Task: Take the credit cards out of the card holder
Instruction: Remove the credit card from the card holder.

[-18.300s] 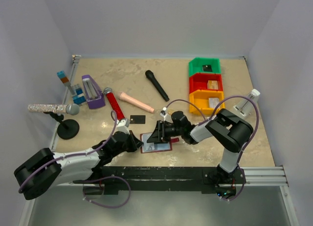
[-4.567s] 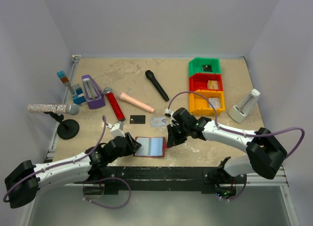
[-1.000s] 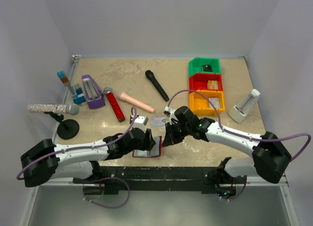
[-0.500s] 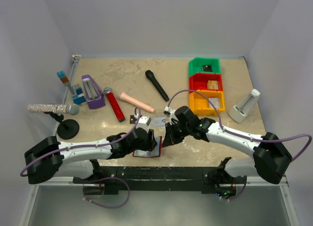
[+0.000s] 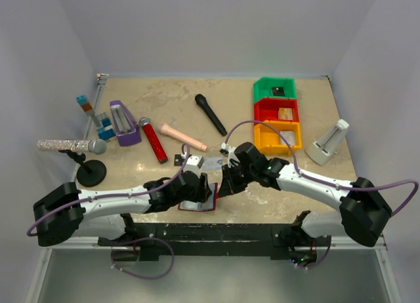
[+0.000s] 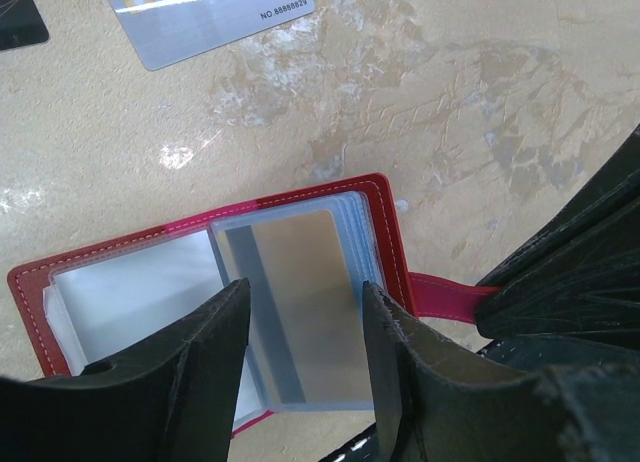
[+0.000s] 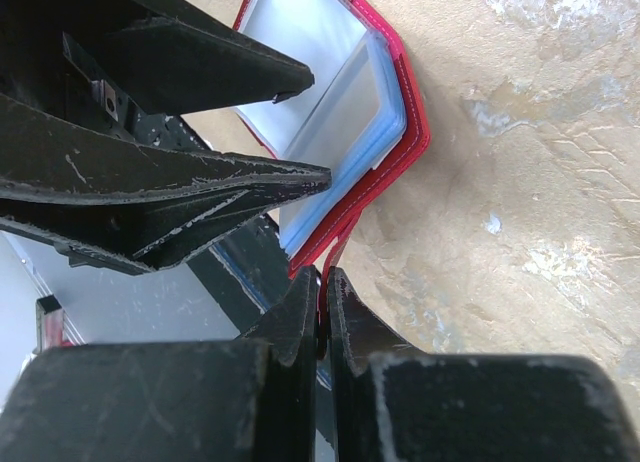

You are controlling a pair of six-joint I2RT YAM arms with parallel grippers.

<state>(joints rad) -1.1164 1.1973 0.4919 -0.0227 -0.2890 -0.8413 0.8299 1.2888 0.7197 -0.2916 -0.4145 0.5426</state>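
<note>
The open card holder (image 5: 202,205) lay at the top view's lower centre, the right gripper (image 5: 222,187) clamped on its red tab (image 6: 445,294), the left gripper's (image 6: 300,307) fingers spread astride a sleeved tan-gold card (image 6: 305,267).

Left fingers (image 6: 215,352) straddle card holder (image 6: 390,242) sleeves; right fingers (image 7: 290,327) block tab side.

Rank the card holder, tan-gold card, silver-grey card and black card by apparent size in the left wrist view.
1. card holder
2. tan-gold card and silver-grey card: unsure, since the frame edge cuts the silver one
3. black card, only a corner showing
</note>
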